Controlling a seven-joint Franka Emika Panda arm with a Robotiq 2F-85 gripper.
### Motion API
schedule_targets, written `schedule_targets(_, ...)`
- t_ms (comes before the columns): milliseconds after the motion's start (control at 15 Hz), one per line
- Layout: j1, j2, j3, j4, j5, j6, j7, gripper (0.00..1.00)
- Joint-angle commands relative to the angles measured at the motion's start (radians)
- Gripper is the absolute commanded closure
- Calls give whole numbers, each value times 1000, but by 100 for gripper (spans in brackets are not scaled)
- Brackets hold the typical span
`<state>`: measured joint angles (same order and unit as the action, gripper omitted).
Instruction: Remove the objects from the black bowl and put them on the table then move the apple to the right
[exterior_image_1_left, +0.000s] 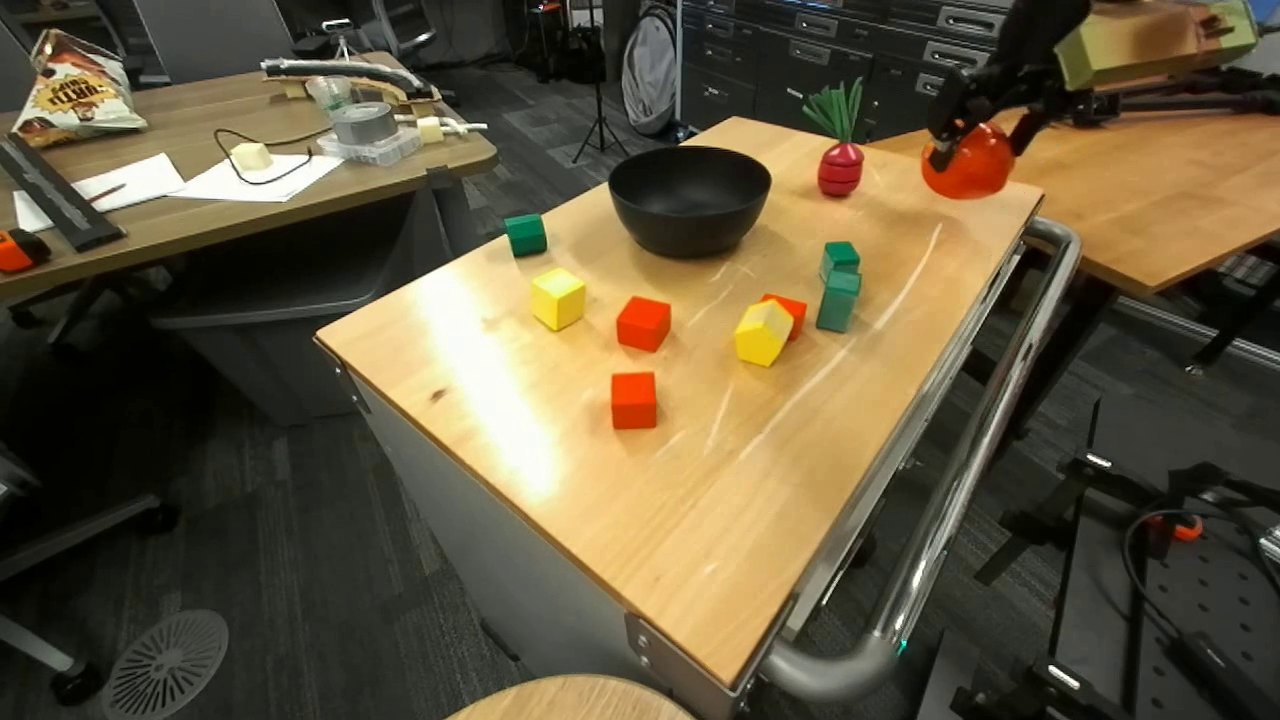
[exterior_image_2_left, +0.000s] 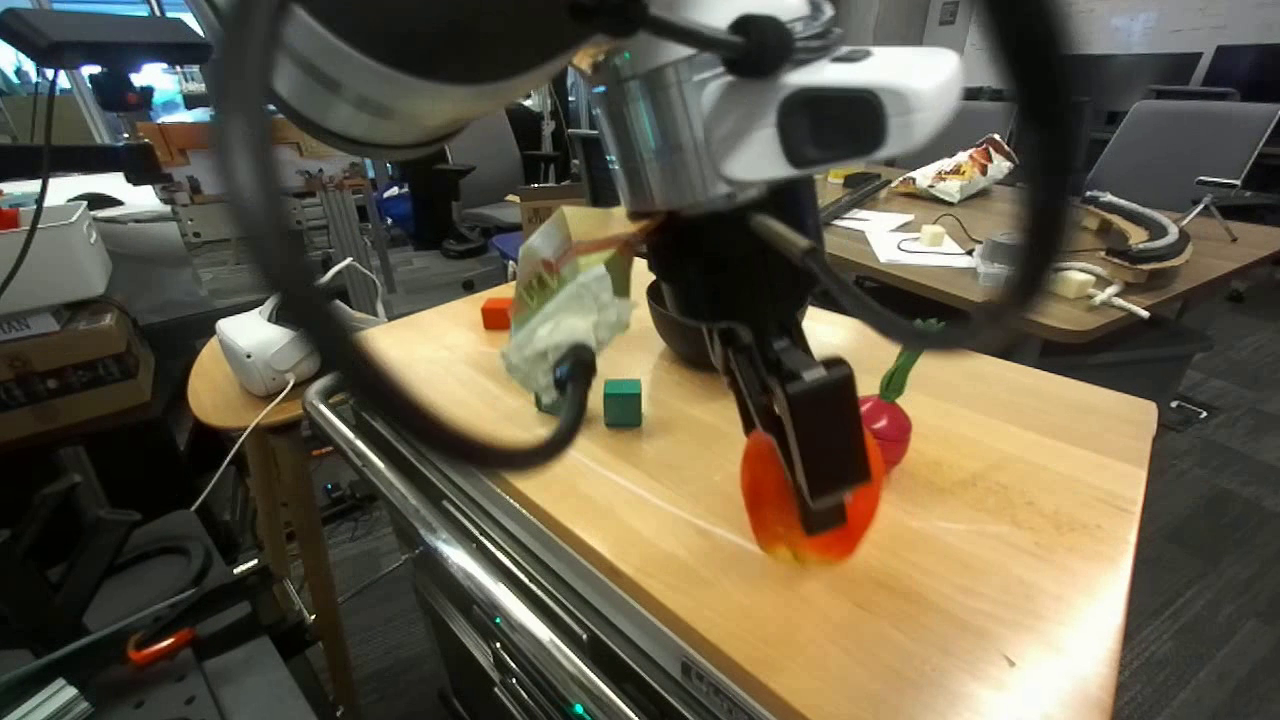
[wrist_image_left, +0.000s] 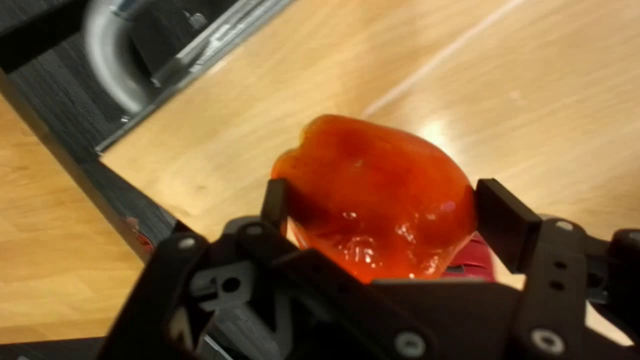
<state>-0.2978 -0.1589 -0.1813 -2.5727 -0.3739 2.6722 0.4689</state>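
Observation:
Shut on the apple (exterior_image_1_left: 968, 178), my gripper (wrist_image_left: 382, 207) carries it above the far right corner of the table (exterior_image_1_left: 720, 520). Both finger pads (wrist_image_left: 502, 220) press the apple's sides in the wrist view. The black bowl (exterior_image_1_left: 690, 215) stands on the table with nothing showing inside it. Among the objects, yellow blocks (exterior_image_1_left: 558, 300), red blocks (exterior_image_1_left: 634, 400) and green blocks (exterior_image_1_left: 526, 235) lie spread over the tabletop. A small dark red fruit (exterior_image_1_left: 840, 170) with a green top rests beside the bowl, partly hidden by the apple in the wrist view.
A silver rail (exterior_image_1_left: 960, 500) runs along the table's edge. Beside it is a bare orange-brown desk (exterior_image_1_left: 1190, 190). A cluttered wooden desk (exterior_image_1_left: 200, 140) stands across a gap. In an exterior view a white headset (exterior_image_2_left: 265, 350) sits on a round stool.

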Motion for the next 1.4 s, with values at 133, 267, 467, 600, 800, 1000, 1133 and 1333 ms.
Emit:
schedule_targets(133, 77, -1, 125, 11, 57, 34, 104, 35)
schedule_targets(267, 114, 22, 126, 5, 170, 56, 80, 35)
schedule_targets(467, 218, 55, 73, -33, 441, 164, 12, 35)
schedule_targets(600, 346, 70, 5, -46, 615, 217, -21, 35)
schedule_targets(800, 398, 86, 7, -34, 875, 239, -136, 35)
schedule_targets(1000, 403, 76, 7, -48, 1048, 266, -228, 35)
schedule_targets(1133, 387, 70, 3, -63, 1076, 275, -240, 35)
schedule_targets(1333, 294, 83, 37, -86, 933, 290, -145, 35)
